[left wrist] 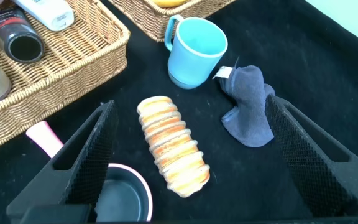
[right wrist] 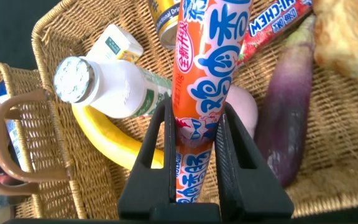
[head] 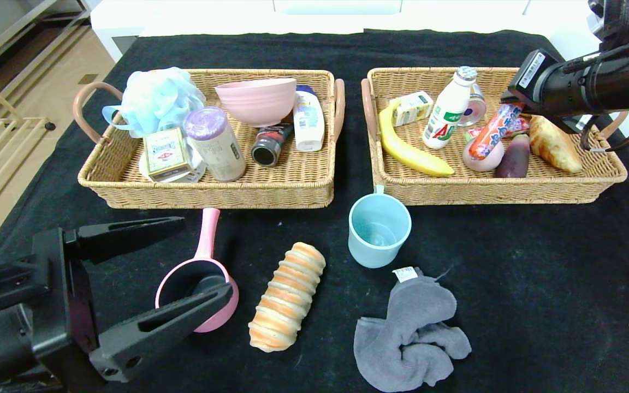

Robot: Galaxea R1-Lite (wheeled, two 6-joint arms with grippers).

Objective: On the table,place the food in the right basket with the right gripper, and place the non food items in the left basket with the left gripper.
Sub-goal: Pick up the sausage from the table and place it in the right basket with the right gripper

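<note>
My right gripper (head: 511,102) (right wrist: 194,112) hangs over the right basket (head: 500,190), shut on an orange sausage packet (head: 493,132) (right wrist: 207,56) whose far end rests among the food. Well above the table's near left, my left gripper (head: 205,256) (left wrist: 190,109) stands wide open with nothing in it. One finger hovers over the pink scoop (head: 197,278) (left wrist: 126,196); the striped bread roll (head: 287,295) (left wrist: 173,146) lies on the table to the right of the gripper. A blue mug (head: 378,229) (left wrist: 194,50) and grey cloth (head: 410,333) (left wrist: 248,102) lie to the right.
The left basket (head: 205,194) holds a pink bowl (head: 257,101), blue bath puff (head: 153,101), jar, bottles and a box. The right basket holds a banana (head: 407,150), milk bottle (head: 448,112), eggplant (head: 514,158), pastry (head: 555,144) and a can. Black cloth covers the table.
</note>
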